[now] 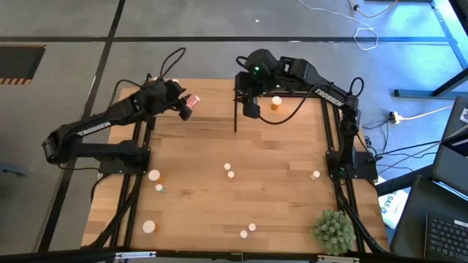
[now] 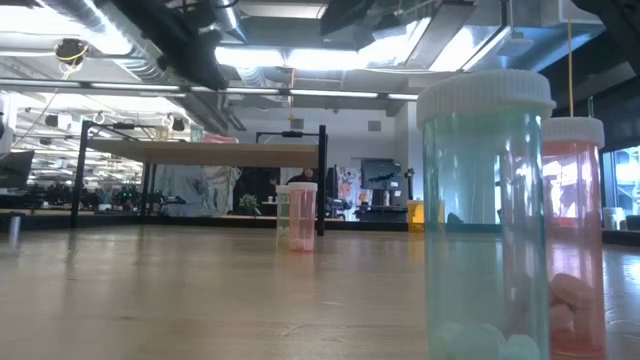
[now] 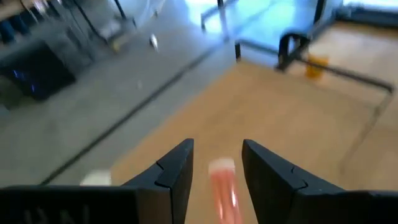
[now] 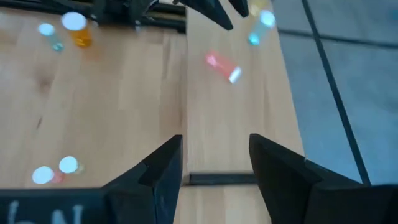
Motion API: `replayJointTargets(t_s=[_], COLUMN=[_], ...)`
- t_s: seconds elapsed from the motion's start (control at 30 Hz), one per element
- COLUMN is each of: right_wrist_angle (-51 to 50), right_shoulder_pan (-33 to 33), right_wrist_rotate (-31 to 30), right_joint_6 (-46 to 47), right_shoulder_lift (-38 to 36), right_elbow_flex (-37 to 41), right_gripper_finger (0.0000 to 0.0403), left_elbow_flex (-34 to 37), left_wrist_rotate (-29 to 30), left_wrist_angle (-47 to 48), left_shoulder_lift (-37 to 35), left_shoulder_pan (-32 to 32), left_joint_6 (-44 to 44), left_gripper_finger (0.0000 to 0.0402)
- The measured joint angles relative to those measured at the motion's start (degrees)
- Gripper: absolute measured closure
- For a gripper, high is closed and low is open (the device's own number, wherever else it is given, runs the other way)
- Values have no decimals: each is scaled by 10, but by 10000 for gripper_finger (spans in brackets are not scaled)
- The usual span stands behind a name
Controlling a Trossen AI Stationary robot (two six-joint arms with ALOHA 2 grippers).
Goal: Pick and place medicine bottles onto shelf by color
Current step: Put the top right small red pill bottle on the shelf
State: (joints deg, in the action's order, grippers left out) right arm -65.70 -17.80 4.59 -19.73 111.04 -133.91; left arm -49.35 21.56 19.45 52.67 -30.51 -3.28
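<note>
Table (image 1: 219,183): wooden, scattered with small bottles. Shelf (image 1: 292,117): at far edge, carrying a reddish bottle (image 1: 276,103). Left gripper (image 1: 191,104): near far left corner, jaws part open, empty. Right gripper (image 1: 251,109): over shelf, jaws apart, empty. Plant ball (image 1: 334,230): near right corner.

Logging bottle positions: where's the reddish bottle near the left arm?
High view: the reddish bottle lies on the shelf, just beyond the left gripper fingers, over the table's far left part.

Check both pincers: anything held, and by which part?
Left pincer is part open and holds nothing. Right pincer is open, empty, above the shelf.
</note>
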Motion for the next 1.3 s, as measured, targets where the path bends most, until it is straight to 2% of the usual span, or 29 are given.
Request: replayJointTargets(t_s=[0.17, 0.27, 0.4, 0.53, 0.7, 0.87, 0.97, 1.13, 1.3], right_wrist_angle=[30, 39, 61, 81, 92, 95, 96, 102, 103], right_shoulder_pan=[-8, -9, -11, -11, -10, -8, -8, -8, -8], right_wrist_rotate=[58, 60, 65, 65, 65, 66, 66, 66, 66], right_joint_6=[-55, -93, -97, -95, -95, -91, -91, -91, -91], right_shoulder_lift=[25, 47, 71, 88, 91, 91, 91, 91, 91], right_elbow_flex=[0, 0, 0, 1, 1, 0, 0, 0, 0], right_gripper_finger=[216, 216, 216, 216, 216, 216, 216, 216, 216], left_elbow_flex=[-61, -64, -62, -43, -1, 47, 71, 92, 107], left_wrist_rotate=[-56, -62, -67, -86, -107, -104, -96, -42, -42], left_wrist_angle=[174, 219, 254, 241, 231, 149, 94, 39, 13], left_shoulder_lift=[-12, -19, -14, -13, -12, -12, -13, -13, -13], left_shoulder_pan=[0, 0, 0, -1, -10, -10, -10, -10, -10], left_joint_6=[95, 107, 114, 64, 44, -8, -22, -17, 10], left_gripper_finger=[270, 270, 270, 270, 270, 270, 270, 270, 270])
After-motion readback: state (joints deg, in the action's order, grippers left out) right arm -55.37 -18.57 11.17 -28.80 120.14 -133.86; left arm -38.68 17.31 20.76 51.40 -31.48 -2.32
